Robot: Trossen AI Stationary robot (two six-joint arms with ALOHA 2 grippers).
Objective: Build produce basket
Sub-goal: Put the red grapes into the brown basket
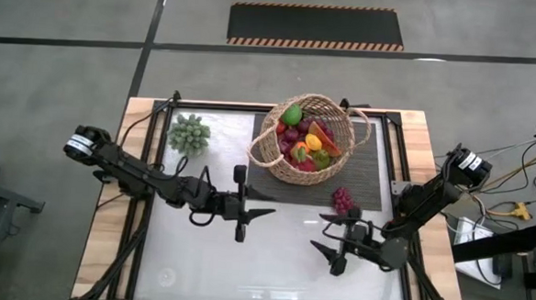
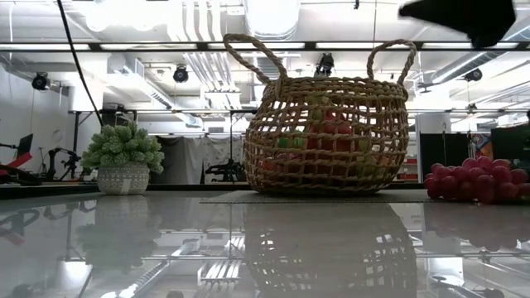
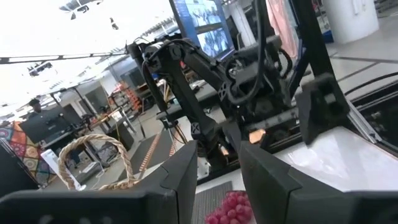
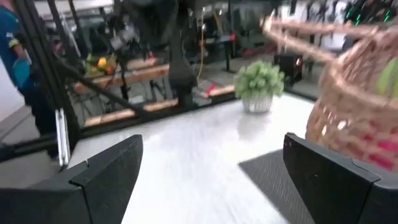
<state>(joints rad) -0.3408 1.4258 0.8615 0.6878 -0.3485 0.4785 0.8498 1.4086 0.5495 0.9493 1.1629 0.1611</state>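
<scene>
On dark mat [image 1: 363, 173], round woven wicker basket [image 1: 286, 160], bumpy red grapes [image 1: 342, 201]

Overhead and table-level views, both on the basket [image 1: 303, 139].

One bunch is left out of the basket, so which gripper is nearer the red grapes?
Right. The right gripper is nearer the red grapes, well above the table; the left gripper is farther off across the table.

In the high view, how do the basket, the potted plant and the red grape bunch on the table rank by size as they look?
1. The basket, clearly the largest.
2. The potted plant, much smaller than the basket.
3. The red grape bunch, the smallest, lying on the dark mat beside the basket.
</scene>
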